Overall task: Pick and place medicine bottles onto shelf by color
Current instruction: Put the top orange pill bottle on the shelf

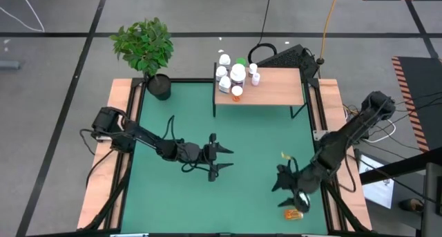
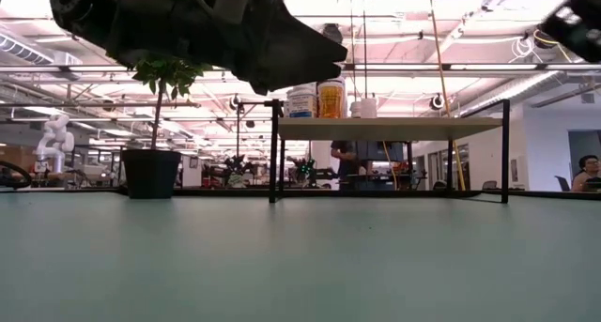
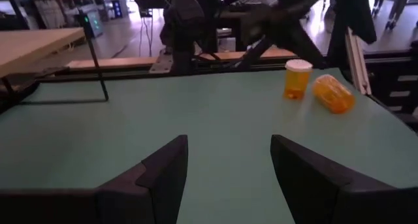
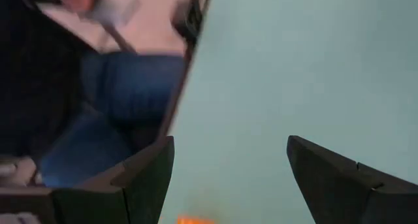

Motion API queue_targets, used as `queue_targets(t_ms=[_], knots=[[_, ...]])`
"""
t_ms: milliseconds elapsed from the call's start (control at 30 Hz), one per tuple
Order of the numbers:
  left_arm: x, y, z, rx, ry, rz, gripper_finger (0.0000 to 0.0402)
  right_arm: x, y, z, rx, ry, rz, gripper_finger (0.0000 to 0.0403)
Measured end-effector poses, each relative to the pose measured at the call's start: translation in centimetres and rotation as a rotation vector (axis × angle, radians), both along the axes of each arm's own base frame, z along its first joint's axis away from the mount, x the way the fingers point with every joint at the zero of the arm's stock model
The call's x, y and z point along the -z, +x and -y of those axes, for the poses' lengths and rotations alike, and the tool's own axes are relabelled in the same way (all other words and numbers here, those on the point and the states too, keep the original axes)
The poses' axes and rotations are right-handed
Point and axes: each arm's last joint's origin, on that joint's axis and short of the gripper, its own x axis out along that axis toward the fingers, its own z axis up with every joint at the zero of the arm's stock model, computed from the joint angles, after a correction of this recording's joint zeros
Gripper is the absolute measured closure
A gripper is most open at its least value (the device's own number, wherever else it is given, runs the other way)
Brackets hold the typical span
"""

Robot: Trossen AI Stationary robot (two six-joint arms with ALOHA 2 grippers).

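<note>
Several medicine bottles (image 1: 231, 74) stand upright on the left part of the shelf (image 1: 273, 87): white ones, one green-capped (image 1: 239, 63) and an amber one (image 1: 237, 92). Two amber bottles are on the mat at the near right. One stands upright (image 3: 297, 79) and one lies on its side (image 3: 333, 93). My left gripper (image 1: 224, 161) hovers open over the mat's middle and points toward the table's right edge. My right gripper (image 1: 289, 194) hangs open above the mat, just beyond the lying bottle (image 1: 293, 213). Neither gripper has anything between its fingers.
A potted plant (image 1: 148, 50) stands at the mat's far left corner. The shelf rests on thin black legs (image 2: 274, 151) at the far edge. Wooden rails (image 1: 117, 161) run along both sides of the green mat (image 1: 255, 140). A person (image 2: 590, 172) sits in the room behind.
</note>
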Motion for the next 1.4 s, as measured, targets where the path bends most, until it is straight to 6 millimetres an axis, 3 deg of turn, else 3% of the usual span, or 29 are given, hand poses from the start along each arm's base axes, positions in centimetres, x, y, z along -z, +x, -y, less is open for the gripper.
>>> queue_targets(t_ms=[233,467,700,933,1400], knots=[[-0.2,0.2,-0.4,-0.001,0.054,0.031,0.0181,3.0,-0.5,-1.8,0.02,-0.053,-0.177,0.0112],[-0.6,0.5,-1.2,-0.004,0.073,0.061,0.0181,0.9,0.1,-3.7,-0.033,-0.173,-0.278,0.0125],[-1.0,0.9,-1.8,-0.004,0.069,0.07,0.0181,-1.2,-1.5,-4.4,0.014,-0.36,-0.528,0.0126],[-0.9,0.9,-1.8,0.002,0.069,0.058,0.0181,-0.2,-3.0,-5.2,0.045,-0.377,-0.689,0.0126],[-0.9,0.9,-1.8,0.001,0.06,0.057,0.0181,1.9,-3.5,-5.6,0.045,-0.456,-0.738,0.0126]])
